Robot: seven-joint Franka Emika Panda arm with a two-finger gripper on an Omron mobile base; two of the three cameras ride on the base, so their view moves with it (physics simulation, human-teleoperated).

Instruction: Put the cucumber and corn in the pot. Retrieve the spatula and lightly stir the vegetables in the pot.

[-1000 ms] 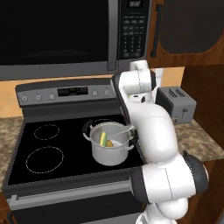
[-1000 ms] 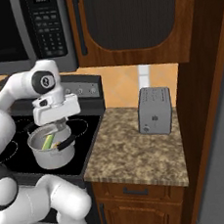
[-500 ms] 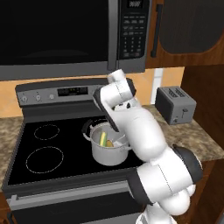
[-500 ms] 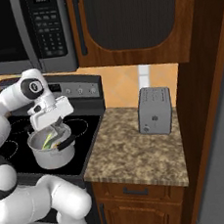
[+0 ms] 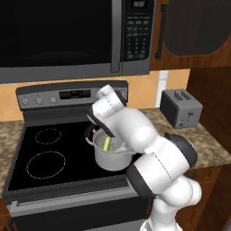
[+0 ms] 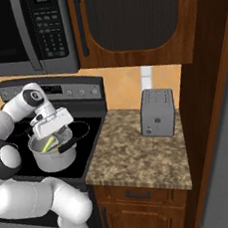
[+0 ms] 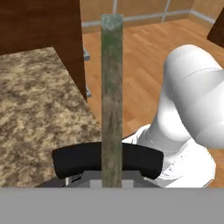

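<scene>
one pot (image 5: 112, 157) holds one cucumber (image 5: 107, 143) — end effector (image 6: 55, 134) above it, gripping the spatula.

The arm covered the right part of the pot (image 5: 110, 158) in the left base view, and the hand hid its far rim in the right base view. Inside it, only a short piece of the cucumber (image 5: 106, 143) was visible, and the corn was too small to distinguish. The spatula (image 7: 112, 96) ran between the finger pads in the hand view, so the fingers' grip could be seen.
</scene>
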